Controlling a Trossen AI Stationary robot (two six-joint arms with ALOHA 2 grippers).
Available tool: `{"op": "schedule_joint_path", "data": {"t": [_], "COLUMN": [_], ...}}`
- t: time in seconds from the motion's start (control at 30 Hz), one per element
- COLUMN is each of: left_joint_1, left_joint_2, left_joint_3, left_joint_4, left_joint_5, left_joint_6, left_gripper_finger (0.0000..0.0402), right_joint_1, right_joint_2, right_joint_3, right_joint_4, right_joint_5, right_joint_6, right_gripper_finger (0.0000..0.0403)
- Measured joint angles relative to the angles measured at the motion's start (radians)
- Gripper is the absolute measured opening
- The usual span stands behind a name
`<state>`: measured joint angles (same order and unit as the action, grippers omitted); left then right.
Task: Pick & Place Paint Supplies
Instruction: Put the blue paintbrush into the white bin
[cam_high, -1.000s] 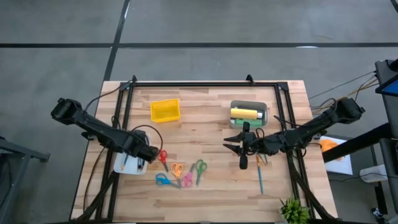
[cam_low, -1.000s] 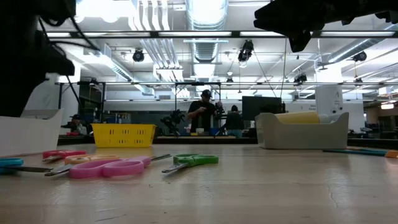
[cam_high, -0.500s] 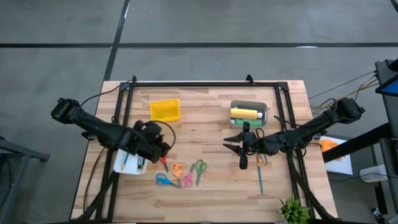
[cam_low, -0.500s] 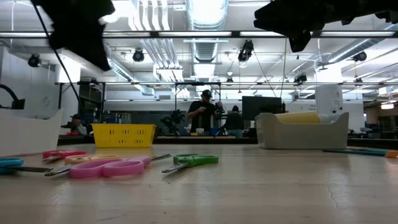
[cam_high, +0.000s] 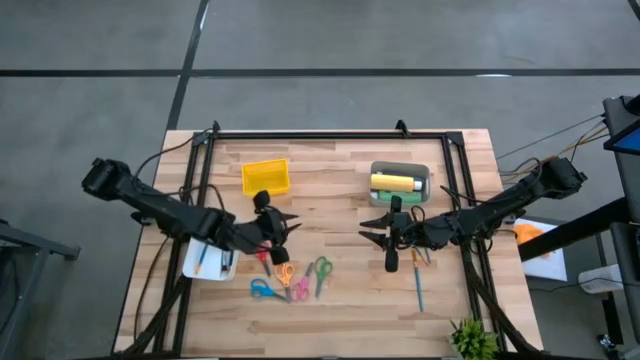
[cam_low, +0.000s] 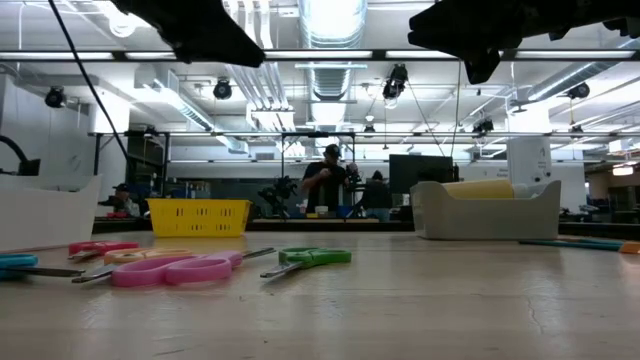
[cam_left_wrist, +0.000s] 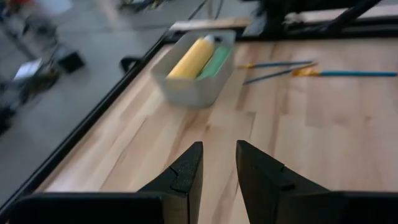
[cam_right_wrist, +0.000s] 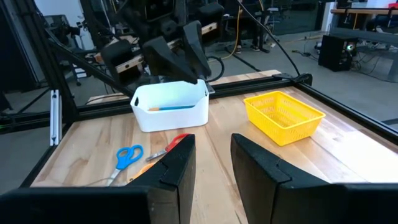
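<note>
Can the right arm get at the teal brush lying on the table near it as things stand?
Probably yes. The right gripper hangs open and empty above the table, the teal brush lies loose on bare wood close by, and nothing covers it.

I'm counting five scissors (cam_high: 284, 272) lying at lower centre, three bins (cam_high: 265, 164) across the middle, two bottles (cam_left_wrist: 194, 58) in the grey one, three loose brushes (cam_left_wrist: 273, 64) at lower right.

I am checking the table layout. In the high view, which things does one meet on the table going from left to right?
White bin → yellow basket → green scissors → grey tray holding the yellow paint bottle → teal brush → green plant.
</note>
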<state>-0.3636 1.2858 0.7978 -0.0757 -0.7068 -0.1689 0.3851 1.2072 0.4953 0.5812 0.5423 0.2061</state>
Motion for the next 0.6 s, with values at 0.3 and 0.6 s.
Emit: {"op": "schedule_joint_path", "data": {"t": [0.3, 0.6], "left_joint_1": [0.11, 0.138], "left_joint_2": [0.0, 0.0], "left_joint_3": [-0.128, -0.164], "left_joint_4": [0.288, 0.329], "left_joint_5": [0.276, 0.334], "left_joint_6": [0.151, 0.143], "left_gripper_finger": [0.0096, 0.0096], "right_joint_1": [0.001, 0.001], "right_joint_2": [0.0, 0.0], "right_joint_3": [0.0, 0.0], "right_joint_4": [0.0, 0.0], "right_joint_5": [0.0, 0.0], "right_joint_6": [0.0, 0.0], "right_gripper_finger": [0.0102, 0.0102]}}
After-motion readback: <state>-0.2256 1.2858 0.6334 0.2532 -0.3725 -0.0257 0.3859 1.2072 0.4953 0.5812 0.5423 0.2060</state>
